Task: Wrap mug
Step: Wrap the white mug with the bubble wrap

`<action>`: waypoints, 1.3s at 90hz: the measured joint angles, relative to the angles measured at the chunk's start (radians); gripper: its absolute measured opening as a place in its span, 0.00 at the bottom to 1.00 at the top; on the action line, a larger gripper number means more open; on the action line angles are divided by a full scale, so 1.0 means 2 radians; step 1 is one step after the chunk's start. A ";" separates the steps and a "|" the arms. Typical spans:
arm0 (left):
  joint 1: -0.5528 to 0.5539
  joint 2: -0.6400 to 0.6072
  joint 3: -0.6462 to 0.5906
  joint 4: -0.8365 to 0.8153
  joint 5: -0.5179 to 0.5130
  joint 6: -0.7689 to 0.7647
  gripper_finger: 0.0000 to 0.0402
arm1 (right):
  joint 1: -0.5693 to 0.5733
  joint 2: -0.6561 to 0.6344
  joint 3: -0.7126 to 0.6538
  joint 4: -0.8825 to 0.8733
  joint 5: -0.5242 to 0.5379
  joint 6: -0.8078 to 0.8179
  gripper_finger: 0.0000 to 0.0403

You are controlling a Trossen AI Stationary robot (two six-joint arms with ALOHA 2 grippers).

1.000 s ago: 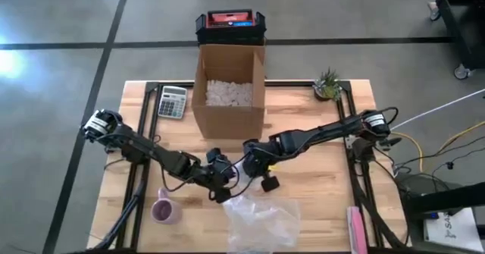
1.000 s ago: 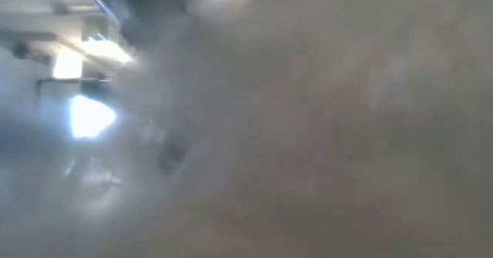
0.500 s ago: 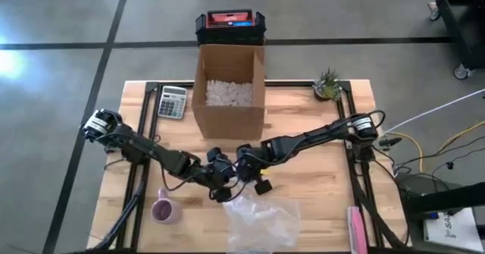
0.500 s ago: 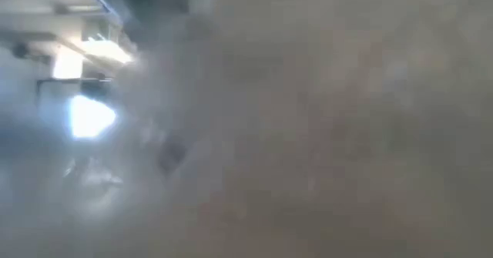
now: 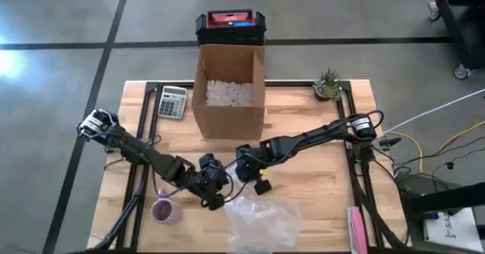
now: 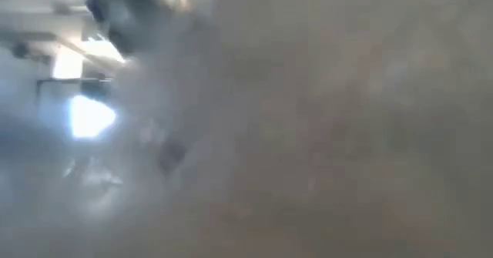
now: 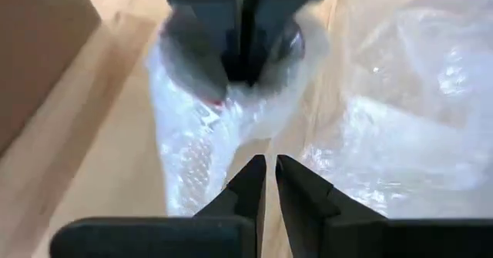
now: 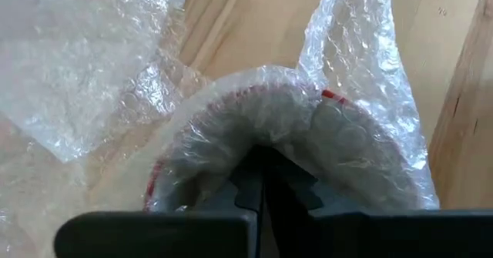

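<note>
Right gripper fingers clamped on bubble wrap bundling red-rimmed object, mid-desk. Left gripper fingers nearly together, just beside bundle. Pink mug upright, opening upward, near desk's front-left. Long axis of bundle unclear.

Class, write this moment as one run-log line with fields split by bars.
right gripper: shut on bubble-wrapped mug | left gripper: nearly shut, empty, facing it | loose bubble wrap: on table | pink mug: unwrapped
</note>
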 joint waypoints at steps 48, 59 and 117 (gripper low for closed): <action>0.027 0.019 -0.009 0.080 -0.011 0.049 0.05 | -0.001 0.000 -0.001 0.004 0.001 -0.005 0.00; 0.027 0.012 -0.009 0.082 0.007 0.049 0.05 | -0.001 0.000 -0.001 0.005 0.001 -0.005 0.00; 0.050 0.028 0.009 0.089 -0.005 0.085 0.05 | -0.001 -0.065 0.014 -0.075 0.022 -0.009 0.00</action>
